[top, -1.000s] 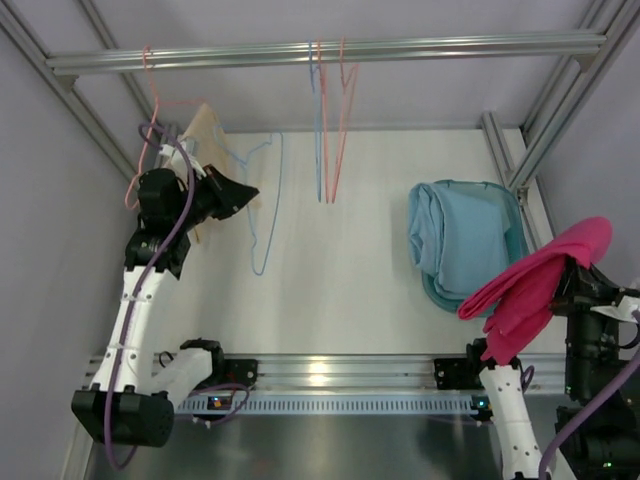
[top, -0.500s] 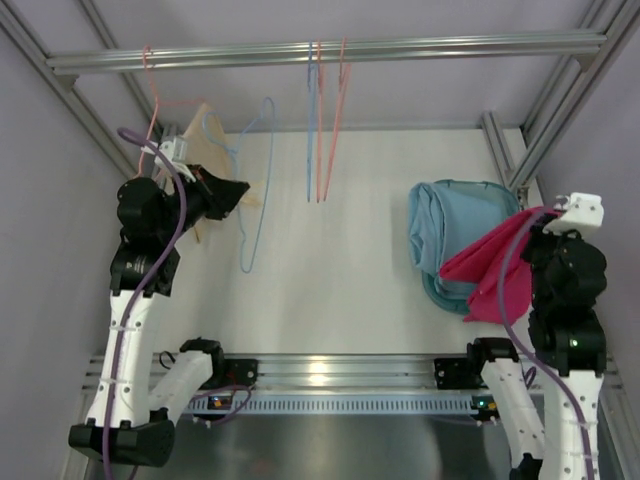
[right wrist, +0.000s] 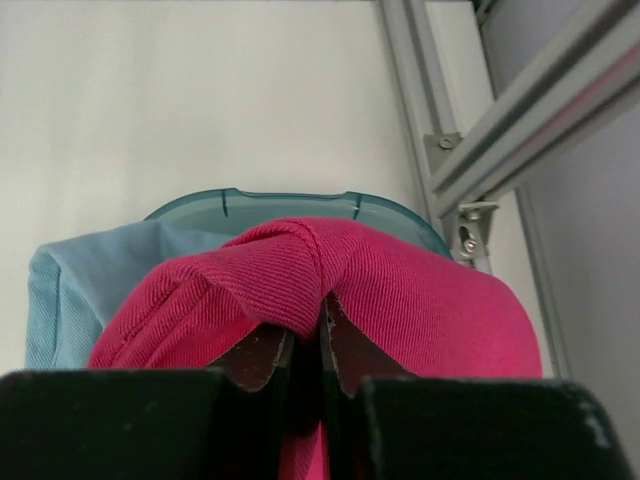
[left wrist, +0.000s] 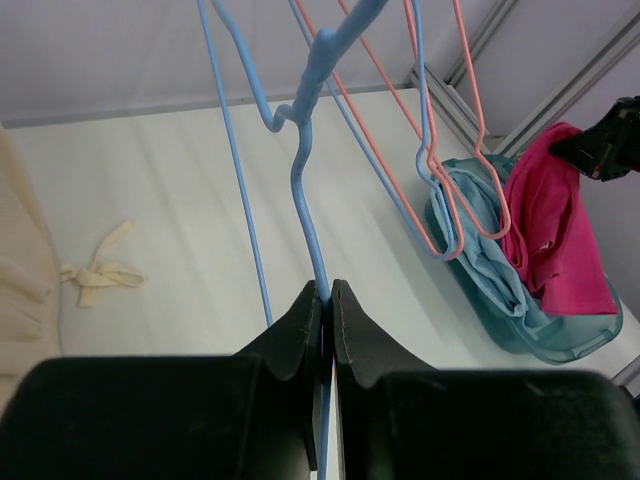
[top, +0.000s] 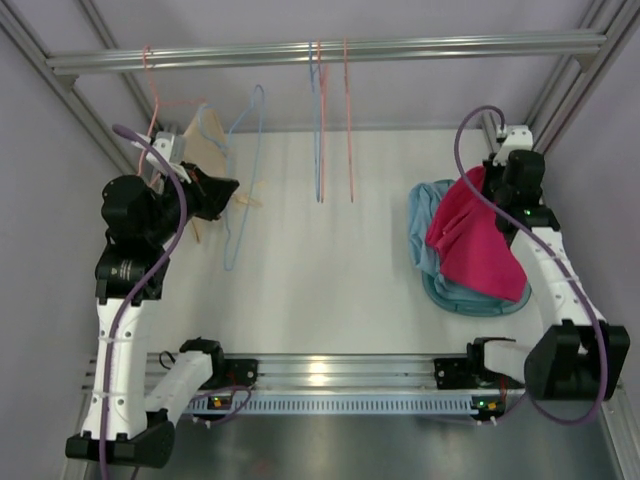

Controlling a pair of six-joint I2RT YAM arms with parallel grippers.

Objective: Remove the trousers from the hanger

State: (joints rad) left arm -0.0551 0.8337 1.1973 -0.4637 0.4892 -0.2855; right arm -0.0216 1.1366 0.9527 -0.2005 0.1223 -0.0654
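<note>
My right gripper (top: 503, 190) (right wrist: 322, 300) is shut on the magenta-pink trousers (top: 472, 245) (right wrist: 400, 290) and holds them over the teal basket (top: 448, 297) (right wrist: 290, 203). The light blue trousers (top: 425, 225) (right wrist: 75, 290) lie in that basket under them. My left gripper (top: 233, 190) (left wrist: 325, 290) is shut on the wire of a bare blue hanger (top: 243, 160) (left wrist: 305, 170), held near the left end of the rail (top: 330, 50). The pink trousers (left wrist: 550, 235) and the blue trousers (left wrist: 490, 265) also show in the left wrist view.
Blue and pink bare hangers (top: 330, 120) hang from the middle of the rail. A pink hanger (top: 150, 75) hangs at its left end. A beige cloth (top: 205, 140) hangs from that hanger, and a cloth tie (left wrist: 100, 270) lies at the table's far left. Metal frame posts (top: 520, 150) stand beside the basket.
My right arm has swung from the near right down and back, carrying the pink trousers over the basket. My left gripper has lifted the blue hanger up and left, toward the rail.
</note>
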